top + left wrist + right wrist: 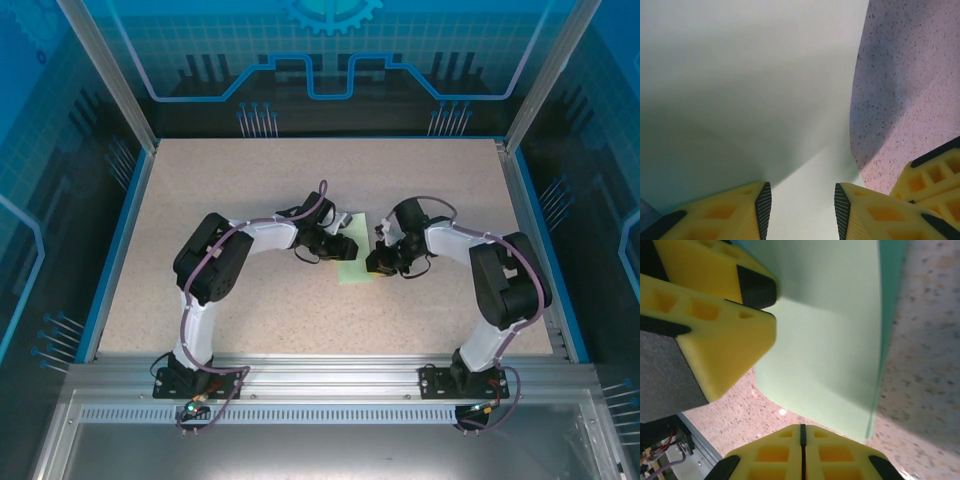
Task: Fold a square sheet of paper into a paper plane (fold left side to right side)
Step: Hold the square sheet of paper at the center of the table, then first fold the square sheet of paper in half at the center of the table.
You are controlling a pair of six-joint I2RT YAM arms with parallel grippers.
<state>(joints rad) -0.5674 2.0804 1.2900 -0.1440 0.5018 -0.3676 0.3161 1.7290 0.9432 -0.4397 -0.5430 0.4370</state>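
wrist cams show me what top cam can't: right gripper [801,432] closed at 6 o'clock, left gripper [801,192] half-open over paper [740,75].

The table [300,180] is showing a speckled beige top inside a blue rim. A pale green paper [352,272] is lying on it near the middle, well apart from every edge. The paper is not sitting flat: part of it is curving up off the top and casting a shadow beside it.
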